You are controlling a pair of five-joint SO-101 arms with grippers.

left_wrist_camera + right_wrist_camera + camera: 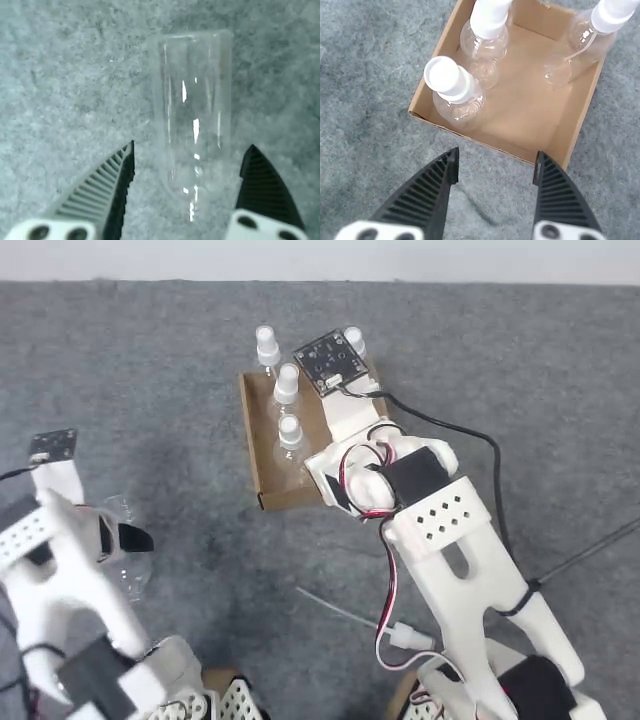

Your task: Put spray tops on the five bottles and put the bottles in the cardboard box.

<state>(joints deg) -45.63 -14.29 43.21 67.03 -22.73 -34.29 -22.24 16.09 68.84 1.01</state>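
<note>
Left wrist view, clear bottle (pixel 192 100) lying, end inside left gripper (pixel 191 146), released wide.

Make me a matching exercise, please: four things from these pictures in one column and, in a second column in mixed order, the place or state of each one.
Column one
1. left gripper
2. right gripper
3. cardboard box
4. loose clear bottle

Column two
A. holds upright bottles with white spray tops
B. open, above the grey carpet at the box's edge
C. lies on its side on the carpet
D. open, one finger on each side of a lying bottle

Pairs: 1-D, 2-B, 3-A, 4-C
</note>
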